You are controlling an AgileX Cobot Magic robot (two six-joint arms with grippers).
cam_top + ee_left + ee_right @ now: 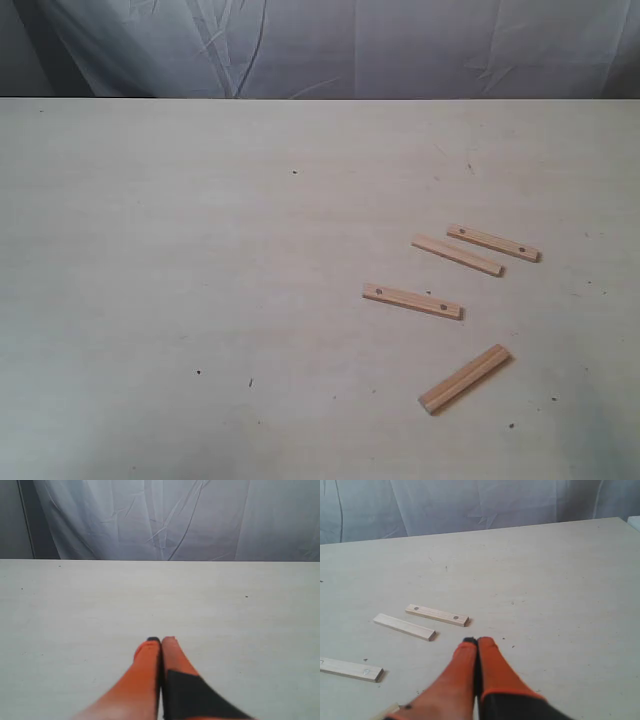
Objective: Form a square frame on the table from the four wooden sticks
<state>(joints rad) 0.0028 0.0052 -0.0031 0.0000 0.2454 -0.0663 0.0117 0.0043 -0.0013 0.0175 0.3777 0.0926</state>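
Nearest the lens in the exterior view lies the slanted stick (pixel 465 380), a flat, light-tan wooden strip set at an angle on the pale cream desk (pixel 180 300). Beyond it, well apart, rests the middle stick (pixel 412 301), with a small dark hole near each end. Farther back sit the plain stick (pixel 457 256) and, just beside it and roughly parallel, the far stick (pixel 493 243), which also has two holes. All four lie flat on the right half of the desk. None touches another, so no square outline is formed yet. A few tiny dark specks dot the surface, and a creased white cloth (pixel 330 45) hangs behind the far edge. Nothing stands between the sticks.

From the left wrist view, the left fingers (pixel 155 647), orange with a black patch, are pressed together over bare desk and grip nothing. The same white cloth fills the background.

From the right wrist view, the right fingers (pixel 472 647) are likewise pressed tip to tip, empty, above the desk. The far stick (pixel 437 615) lies near their tips but apart from them, with the plain stick (pixel 404 627) next to it. The middle stick (pixel 350 669) is cut off by the frame edge, and only a corner of the slanted stick (pixel 385 712) shows beside the orange finger.
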